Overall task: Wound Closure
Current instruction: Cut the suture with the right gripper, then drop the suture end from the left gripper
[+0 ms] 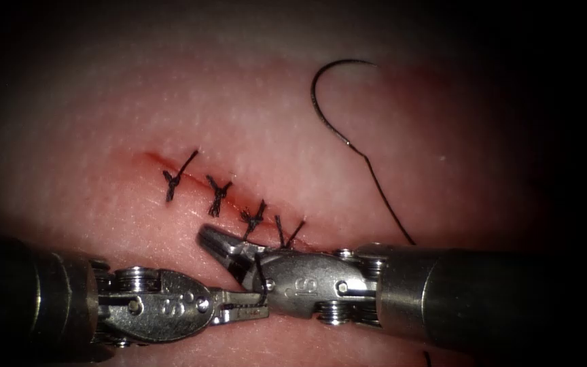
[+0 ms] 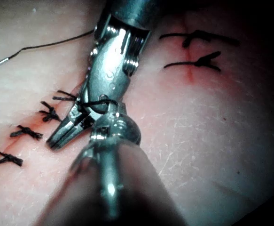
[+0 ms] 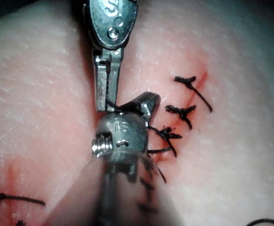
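Lying free on the tissue, right of the cut, unheld: needle. Meeting beside the last stitch: left end effector closing on thread; right end effector nearly closed, seemingly gripping nothing, thread crossing it, probably for knotting.

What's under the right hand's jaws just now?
Under the right hand lies the lower end of the cut, beside the last stitch. Thread crosses its jaws near the left hand. The tissue directly beneath is covered. The needle lies free, upper right.
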`<action>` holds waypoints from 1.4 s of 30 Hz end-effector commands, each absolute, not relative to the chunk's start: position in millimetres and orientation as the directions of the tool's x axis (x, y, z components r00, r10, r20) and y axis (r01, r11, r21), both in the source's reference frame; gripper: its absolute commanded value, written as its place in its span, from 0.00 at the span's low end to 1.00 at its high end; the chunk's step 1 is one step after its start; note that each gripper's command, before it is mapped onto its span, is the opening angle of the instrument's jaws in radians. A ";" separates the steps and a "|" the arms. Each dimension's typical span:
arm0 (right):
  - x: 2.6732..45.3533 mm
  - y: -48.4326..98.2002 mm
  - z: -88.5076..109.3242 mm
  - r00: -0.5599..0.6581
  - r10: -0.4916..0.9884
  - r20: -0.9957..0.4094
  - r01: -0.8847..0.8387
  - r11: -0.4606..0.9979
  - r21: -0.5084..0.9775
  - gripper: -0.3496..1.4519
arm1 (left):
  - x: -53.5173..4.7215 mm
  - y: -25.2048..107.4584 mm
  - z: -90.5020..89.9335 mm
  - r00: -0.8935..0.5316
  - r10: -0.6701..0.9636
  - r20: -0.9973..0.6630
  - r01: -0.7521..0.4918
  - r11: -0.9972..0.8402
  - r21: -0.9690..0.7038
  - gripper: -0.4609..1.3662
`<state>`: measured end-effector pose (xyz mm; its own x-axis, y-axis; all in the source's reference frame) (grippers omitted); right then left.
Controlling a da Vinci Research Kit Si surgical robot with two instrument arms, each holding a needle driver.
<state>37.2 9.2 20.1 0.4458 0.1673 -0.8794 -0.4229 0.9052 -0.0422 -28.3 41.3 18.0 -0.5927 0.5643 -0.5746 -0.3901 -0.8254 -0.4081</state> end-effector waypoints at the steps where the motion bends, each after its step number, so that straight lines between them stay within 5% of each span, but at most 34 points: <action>1: 36.8 9.1 19.9 0.443 0.164 -0.882 -0.419 0.907 -0.042 0.00 | -28.0 41.3 17.8 -0.593 0.563 -0.575 -0.385 -0.826 -0.411 0.06; 4: 36.0 9.1 19.8 0.438 0.160 -0.885 -0.410 0.912 -0.038 0.06 | -27.6 41.1 17.7 -0.594 0.561 -0.576 -0.382 -0.827 -0.412 0.06; 6: 34.9 9.4 19.5 0.416 0.148 -0.897 -0.415 0.909 -0.042 0.55 | -27.4 41.0 17.6 -0.597 0.555 -0.579 -0.377 -0.831 -0.408 0.06; 9: 32.9 10.1 18.8 0.395 0.120 -0.911 -0.425 0.903 -0.065 0.77 | -27.3 40.8 17.3 -0.593 0.556 -0.582 -0.379 -0.831 -0.407 0.06; 11: 30.9 10.9 18.1 0.399 0.116 -0.909 -0.447 0.891 -0.083 0.82 | -27.4 40.4 17.1 -0.585 0.557 -0.589 -0.374 -0.830 -0.413 0.06; 25: 15.7 14.5 13.5 0.457 0.157 -0.876 -0.567 0.810 -0.151 0.77 | -32.6 36.7 15.3 -0.507 0.634 -0.584 -0.271 -0.760 -0.590 0.06; 28: 14.3 14.1 13.4 0.477 0.166 -0.863 -0.587 0.791 -0.172 0.80 | -34.0 36.1 16.1 -0.546 0.646 -0.533 -0.265 -0.737 -0.622 0.29; 34: 14.4 13.1 13.3 0.494 0.173 -0.852 -0.610 0.768 -0.197 0.86 | -35.2 34.6 18.6 -0.652 0.664 -0.366 -0.307 -0.672 -0.673 0.41; 39: 15.3 12.7 13.3 0.490 0.167 -0.855 -0.607 0.770 -0.197 0.85 | -34.8 33.4 22.2 -0.765 0.604 -0.224 -0.350 -0.681 -0.643 0.71; 42: 15.9 12.6 13.3 0.489 0.166 -0.856 -0.606 0.771 -0.197 0.85 | -33.8 33.2 24.1 -0.789 0.585 -0.187 -0.362 -0.689 -0.629 0.78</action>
